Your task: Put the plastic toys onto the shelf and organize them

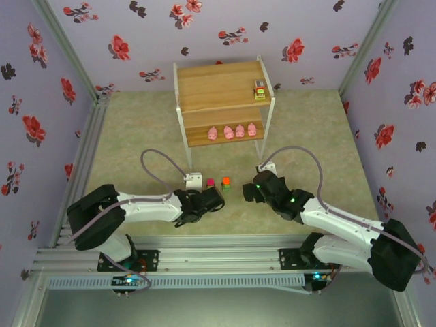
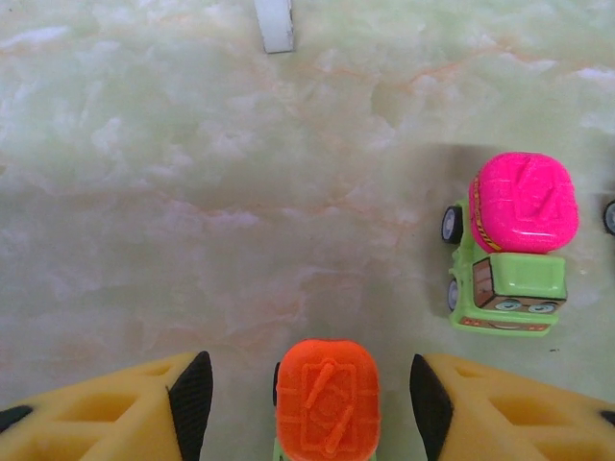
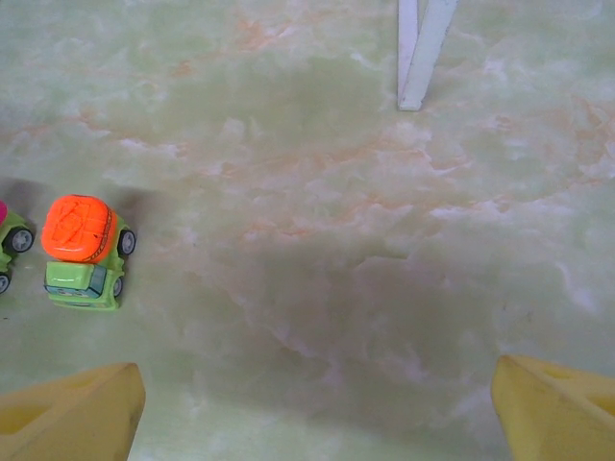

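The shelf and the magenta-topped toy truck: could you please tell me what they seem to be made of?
The shelf: boards look like light wood, matt with visible plank lines; frame thin and white, probably painted metal. The magenta-topped toy truck: glossy moulded plastic, judging by bright uniform colours, soft highlights and raised ridges on its drum.

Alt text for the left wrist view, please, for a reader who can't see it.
The left tool is open around an orange-topped toy truck, its yellow fingers clear of it on both sides. A pink-topped green truck stands to the right on the pale marbled table, and a white shelf leg shows at top.
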Available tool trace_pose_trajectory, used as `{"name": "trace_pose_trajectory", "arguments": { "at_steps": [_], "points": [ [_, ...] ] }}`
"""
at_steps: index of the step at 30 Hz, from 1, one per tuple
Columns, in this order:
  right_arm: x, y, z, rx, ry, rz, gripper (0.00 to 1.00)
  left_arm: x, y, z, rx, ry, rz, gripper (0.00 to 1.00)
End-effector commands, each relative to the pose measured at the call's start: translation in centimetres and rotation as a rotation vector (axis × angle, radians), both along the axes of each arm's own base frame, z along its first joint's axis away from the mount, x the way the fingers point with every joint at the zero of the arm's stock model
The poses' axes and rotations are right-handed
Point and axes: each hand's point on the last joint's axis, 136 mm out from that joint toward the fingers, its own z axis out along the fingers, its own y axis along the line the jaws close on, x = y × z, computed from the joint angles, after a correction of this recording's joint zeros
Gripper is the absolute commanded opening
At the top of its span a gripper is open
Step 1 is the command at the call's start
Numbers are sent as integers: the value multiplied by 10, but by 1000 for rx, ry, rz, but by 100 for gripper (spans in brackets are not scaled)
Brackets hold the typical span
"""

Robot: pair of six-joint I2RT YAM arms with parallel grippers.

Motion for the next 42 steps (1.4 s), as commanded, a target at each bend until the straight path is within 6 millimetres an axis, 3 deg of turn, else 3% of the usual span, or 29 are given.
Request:
{"name": "trace_pose_trajectory", "arguments": {
  "at_steps": [1,27,42],
  "points": [
    [-1,3,2,2,-17,22,93,4,-3,-1,-31,5,30,58],
    [0,3,1,-4,-13,21,92,4,0,-17,-42,78,59,49],
    [0,3,0,-8,-11,22,91,-3,-5,-25,-55,118,32,50]
  ]
}}
